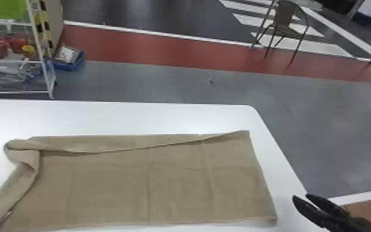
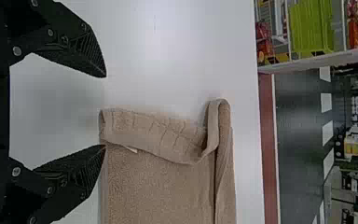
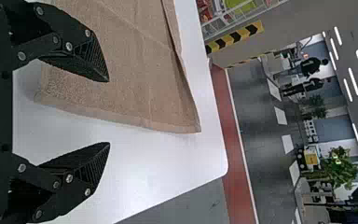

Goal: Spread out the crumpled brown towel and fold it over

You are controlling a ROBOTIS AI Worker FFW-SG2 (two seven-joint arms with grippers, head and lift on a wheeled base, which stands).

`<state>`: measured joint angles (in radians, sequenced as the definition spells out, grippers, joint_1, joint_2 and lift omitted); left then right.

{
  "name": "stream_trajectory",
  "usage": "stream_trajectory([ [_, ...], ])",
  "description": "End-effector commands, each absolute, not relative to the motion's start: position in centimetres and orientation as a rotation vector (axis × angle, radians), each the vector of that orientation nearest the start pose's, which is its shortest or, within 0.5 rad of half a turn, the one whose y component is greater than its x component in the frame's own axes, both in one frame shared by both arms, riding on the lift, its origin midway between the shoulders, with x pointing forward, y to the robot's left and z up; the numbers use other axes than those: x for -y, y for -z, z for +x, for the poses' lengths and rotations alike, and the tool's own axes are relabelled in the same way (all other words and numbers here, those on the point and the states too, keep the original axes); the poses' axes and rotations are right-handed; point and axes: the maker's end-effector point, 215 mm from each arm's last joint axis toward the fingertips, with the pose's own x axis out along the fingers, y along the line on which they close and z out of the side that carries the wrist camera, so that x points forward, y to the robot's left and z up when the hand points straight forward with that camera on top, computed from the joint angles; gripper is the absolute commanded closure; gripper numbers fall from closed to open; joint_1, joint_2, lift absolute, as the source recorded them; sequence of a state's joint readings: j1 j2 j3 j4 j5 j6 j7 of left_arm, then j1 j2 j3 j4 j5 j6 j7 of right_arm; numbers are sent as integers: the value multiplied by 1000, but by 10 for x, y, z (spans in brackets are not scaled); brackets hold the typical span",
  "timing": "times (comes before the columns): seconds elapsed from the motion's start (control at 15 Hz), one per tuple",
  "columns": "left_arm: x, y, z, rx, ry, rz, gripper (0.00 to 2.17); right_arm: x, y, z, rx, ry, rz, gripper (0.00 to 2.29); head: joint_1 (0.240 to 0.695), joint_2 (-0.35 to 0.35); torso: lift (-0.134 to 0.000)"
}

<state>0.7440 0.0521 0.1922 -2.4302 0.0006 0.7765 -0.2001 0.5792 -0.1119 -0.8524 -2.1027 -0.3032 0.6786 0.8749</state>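
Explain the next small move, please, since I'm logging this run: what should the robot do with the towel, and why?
Probably the left gripper should pinch the turned-over flap at the left end of the towel and ease it outward. The flap lies doubled over there, so that end is not spread, and the open gripper seems lined up with its near corner.

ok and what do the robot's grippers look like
The left gripper and right gripper look alike: matte black, each with two wedge-shaped fingers narrowing to the tip, finely ridged near it, and round silvery screw heads at their joints.
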Motion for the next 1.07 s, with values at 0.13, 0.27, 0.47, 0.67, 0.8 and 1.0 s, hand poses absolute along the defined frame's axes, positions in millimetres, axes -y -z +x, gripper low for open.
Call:
stream_trajectory([
  [0.13,-281,434,332,-605,75,48,417,476,404,296,-522,-141,194,471,695,-348,-123],
  [0.27,-280,435,334,-605,79,47,417,474,405,297,-524,-144,194,471,695,-350,-123],
  [0.47,-283,446,332,-634,76,53,421,473,405,297,-523,-145,197,471,695,-350,-123],
  [0.67,-283,449,334,-639,75,54,569,473,405,297,-522,-146,197,471,695,-346,-123],
  [0.8,-282,448,336,-636,74,52,707,474,403,298,-518,-147,193,471,695,-345,-123],
  [1.0,-281,452,332,-657,75,50,1156,477,403,299,-519,-144,190,471,695,-345,-123],
])
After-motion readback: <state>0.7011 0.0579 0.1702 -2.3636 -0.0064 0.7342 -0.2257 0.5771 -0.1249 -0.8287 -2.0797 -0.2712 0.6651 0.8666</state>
